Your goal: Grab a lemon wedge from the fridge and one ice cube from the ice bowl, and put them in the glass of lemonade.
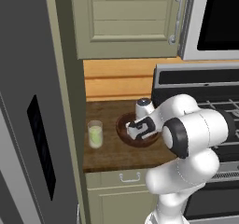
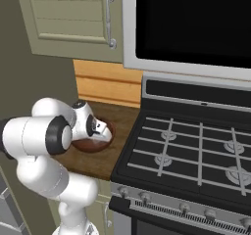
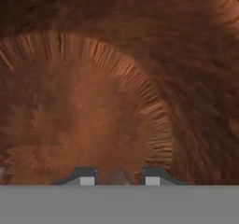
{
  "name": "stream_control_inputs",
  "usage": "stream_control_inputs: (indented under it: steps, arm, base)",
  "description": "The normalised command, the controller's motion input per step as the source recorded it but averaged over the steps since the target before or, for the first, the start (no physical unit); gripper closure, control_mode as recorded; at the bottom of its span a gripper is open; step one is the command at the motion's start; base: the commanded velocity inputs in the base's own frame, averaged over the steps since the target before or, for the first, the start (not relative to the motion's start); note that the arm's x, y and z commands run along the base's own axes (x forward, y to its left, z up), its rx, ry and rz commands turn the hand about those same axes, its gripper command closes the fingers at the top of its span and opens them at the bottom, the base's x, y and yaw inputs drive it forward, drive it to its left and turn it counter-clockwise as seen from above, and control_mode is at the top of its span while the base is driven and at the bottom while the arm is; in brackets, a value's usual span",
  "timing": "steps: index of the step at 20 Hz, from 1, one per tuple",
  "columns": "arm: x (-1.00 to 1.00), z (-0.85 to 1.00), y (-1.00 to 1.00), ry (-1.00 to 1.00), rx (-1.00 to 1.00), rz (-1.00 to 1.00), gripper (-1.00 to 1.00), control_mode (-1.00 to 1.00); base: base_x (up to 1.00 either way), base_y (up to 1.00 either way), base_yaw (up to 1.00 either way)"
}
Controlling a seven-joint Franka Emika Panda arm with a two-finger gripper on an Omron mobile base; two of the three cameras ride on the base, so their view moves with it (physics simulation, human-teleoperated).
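The dark reddish-brown ice bowl (image 1: 125, 135) (image 2: 91, 147) sits on the wooden counter, with my gripper (image 1: 140, 134) (image 2: 105, 134) lowered into it. In the hand view the bowl's ribbed inner wall (image 3: 107, 101) is very close. My gripper (image 3: 120, 177) has its tips set narrowly apart around a small translucent lump, apparently an ice cube. The glass of lemonade (image 1: 95, 134) stands upright left of the bowl, apart from it. The grey fridge (image 1: 28, 125) with its black panel stands at the far left. The lemon wedge is out of view.
A gas stove (image 2: 196, 151) borders the counter on the right, under a black microwave (image 2: 186, 23). Pale green wall cabinets (image 1: 126, 17) hang above. A drawer handle (image 1: 129, 177) shows below the counter's front edge. The narrow counter has bare wood in front of the glass.
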Motion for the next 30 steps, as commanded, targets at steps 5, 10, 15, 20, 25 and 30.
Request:
stream_control_inputs:
  steps: [5,10,15,20,25,30]
  arm:
    - [-0.22,0.14,-0.03,-0.03,0.05,0.01,1.00,-1.00]
    - [0.19,0.98,0.55,-0.07,0.19,0.00,1.00,-1.00]
    - [0.34,1.00,0.90,-0.10,0.17,0.00,1.00,-1.00]
    - [0.13,0.76,1.00,-0.06,0.09,0.00,1.00,-1.00]
    - [-0.08,0.46,0.98,0.00,0.00,0.00,1.00,-1.00]
    - [0.01,0.04,0.74,0.00,0.00,0.00,1.00,-1.00]
  base:
    - [0.00,0.00,0.00]
    - [0.00,0.00,0.00]
    - [0.00,0.00,0.00]
    - [0.00,0.00,0.00]
    - [0.00,0.00,0.00]
    - [0.00,0.00,0.00]
